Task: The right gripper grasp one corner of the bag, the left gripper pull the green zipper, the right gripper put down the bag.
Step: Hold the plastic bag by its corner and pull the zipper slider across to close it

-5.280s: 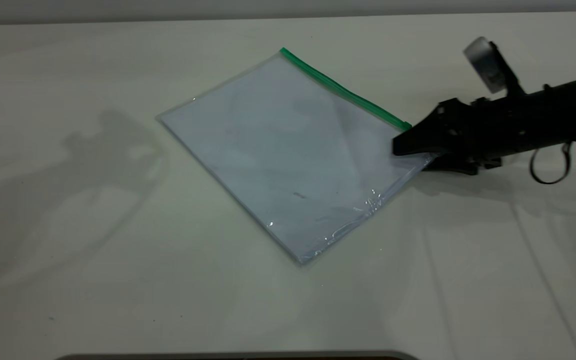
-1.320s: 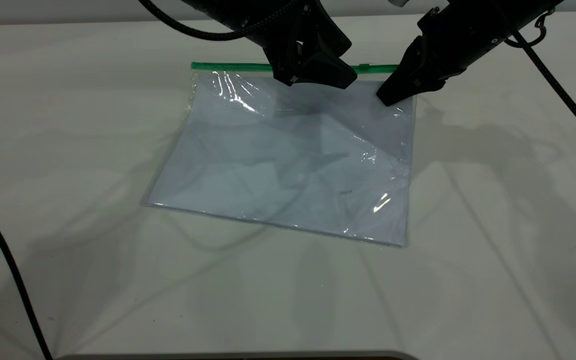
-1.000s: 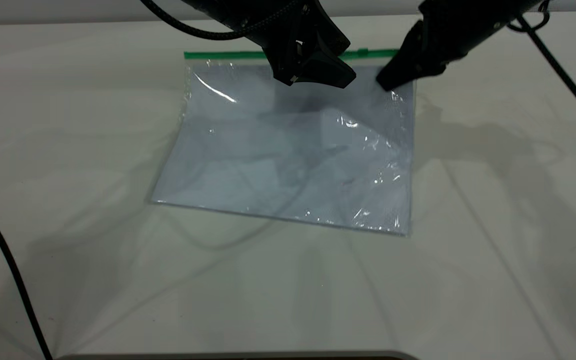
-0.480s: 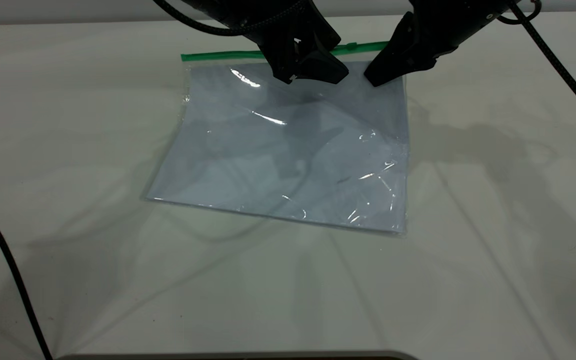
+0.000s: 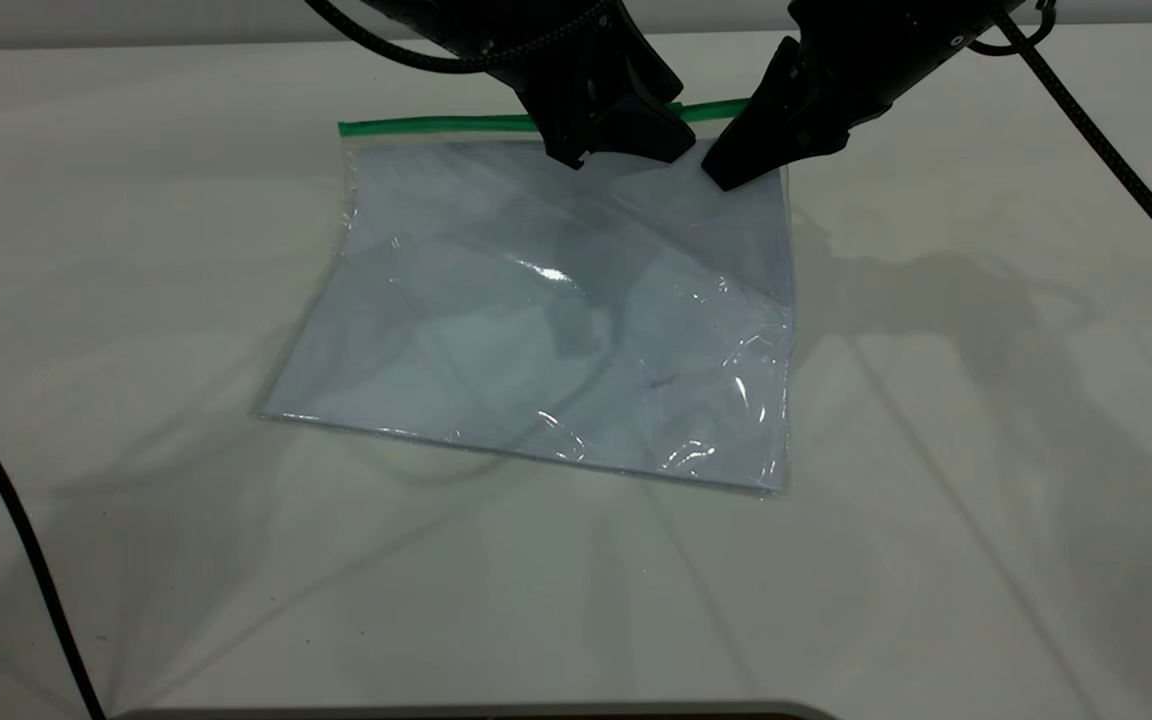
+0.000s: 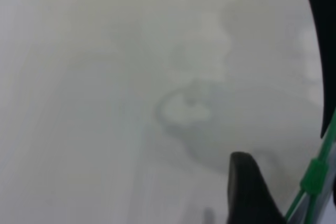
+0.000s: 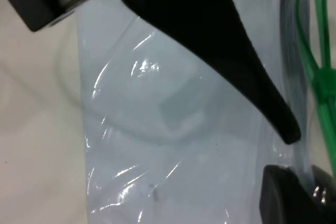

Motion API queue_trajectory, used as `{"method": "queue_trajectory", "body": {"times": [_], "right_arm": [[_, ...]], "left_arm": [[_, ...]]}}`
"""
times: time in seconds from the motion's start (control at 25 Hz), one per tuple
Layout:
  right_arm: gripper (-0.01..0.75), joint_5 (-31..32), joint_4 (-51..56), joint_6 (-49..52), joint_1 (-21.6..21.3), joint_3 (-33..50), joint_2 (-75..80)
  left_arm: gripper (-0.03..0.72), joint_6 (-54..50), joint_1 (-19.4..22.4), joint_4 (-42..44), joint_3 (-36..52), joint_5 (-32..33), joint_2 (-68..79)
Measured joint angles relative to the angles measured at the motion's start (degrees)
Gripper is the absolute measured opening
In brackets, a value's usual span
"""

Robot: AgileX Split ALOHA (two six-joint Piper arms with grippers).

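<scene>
The bag (image 5: 556,320), a clear pouch with white paper inside, hangs by its far edge while its near edge rests on the table. My right gripper (image 5: 723,177) is shut on the bag's upper right corner; in the right wrist view the film (image 7: 173,145) runs between the right gripper's (image 7: 307,179) jaws. The green zipper (image 5: 436,124) runs along the raised edge. My left gripper (image 5: 628,152) is open and straddles that edge just left of the right gripper. In the left wrist view the slider tab (image 6: 315,176) sits between the left gripper's (image 6: 283,150) fingers, untouched.
The white table (image 5: 936,560) spreads all round the bag. A black cable (image 5: 11,510) trails down the left side and another (image 5: 1116,160) runs off to the right behind the right arm.
The right gripper has carried the bag's raised edge leftward and slightly lower over the last second. The slider has come up to the left gripper, which has hardly moved.
</scene>
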Motion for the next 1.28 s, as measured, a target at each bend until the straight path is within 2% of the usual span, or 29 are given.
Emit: {"method": "queue_trajectory", "body": {"times": [0.52, 0.84, 1.28], "right_arm": [[0.034, -0.1, 0.1, 0.5, 0.0, 0.0, 0.0], [0.034, -0.1, 0.3, 2.4, -0.2, 0.0, 0.0], [0.034, 3.5, 5.4, 2.6, -4.5, 0.0, 0.0]], "left_arm": [[0.063, 0.3, -0.1, 0.5, 0.0, 2.4, 0.1], [0.053, 0.3, -0.2, 0.5, 0.0, 2.3, 0.1], [0.053, 0.3, 0.6, -1.9, -0.1, 2.4, 0.1]]}}
